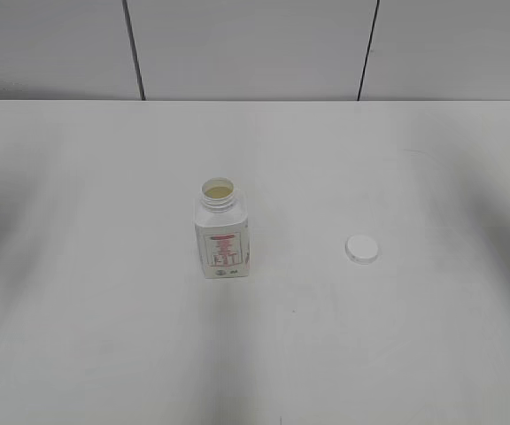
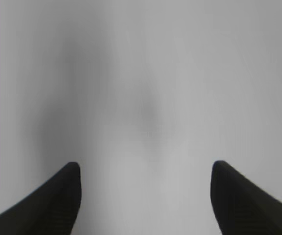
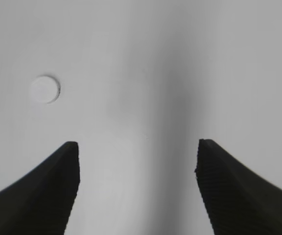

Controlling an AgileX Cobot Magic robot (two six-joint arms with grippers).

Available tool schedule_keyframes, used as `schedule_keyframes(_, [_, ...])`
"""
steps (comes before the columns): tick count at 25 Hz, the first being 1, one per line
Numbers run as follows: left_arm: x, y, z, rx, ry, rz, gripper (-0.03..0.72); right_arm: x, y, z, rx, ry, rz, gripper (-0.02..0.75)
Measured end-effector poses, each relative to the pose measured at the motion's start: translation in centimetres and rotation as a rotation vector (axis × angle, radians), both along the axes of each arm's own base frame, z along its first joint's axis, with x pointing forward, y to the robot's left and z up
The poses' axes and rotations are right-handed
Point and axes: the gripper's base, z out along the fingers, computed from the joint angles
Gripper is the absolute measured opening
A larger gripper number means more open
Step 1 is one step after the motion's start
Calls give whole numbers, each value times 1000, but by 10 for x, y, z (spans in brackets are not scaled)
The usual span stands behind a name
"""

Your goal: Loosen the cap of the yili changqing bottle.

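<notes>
The yili changqing bottle (image 1: pixel 221 234) stands upright on the white table, a little left of the middle, with its round neck open and pink-red print on its front. The white cap (image 1: pixel 361 249) lies flat on the table to the bottle's right, apart from it. The cap also shows in the right wrist view (image 3: pixel 45 89), far left of the jaws. My left gripper (image 2: pixel 146 169) is open and empty over bare table. My right gripper (image 3: pixel 137 147) is open and empty. Neither gripper shows in the exterior view, apart from a dark sliver at the left edge.
The white table (image 1: pixel 397 336) reaches back to a pale panelled wall (image 1: pixel 255 44). Soft shadows of the arms fall across the table on the left and right sides.
</notes>
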Motion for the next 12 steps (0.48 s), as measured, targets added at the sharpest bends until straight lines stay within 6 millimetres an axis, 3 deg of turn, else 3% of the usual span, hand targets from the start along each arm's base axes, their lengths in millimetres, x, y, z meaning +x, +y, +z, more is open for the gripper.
schedule_keyframes(12, [-83,-4,-6,-60,-4,16,510,-95,-5,-32,18,-30,-6,585])
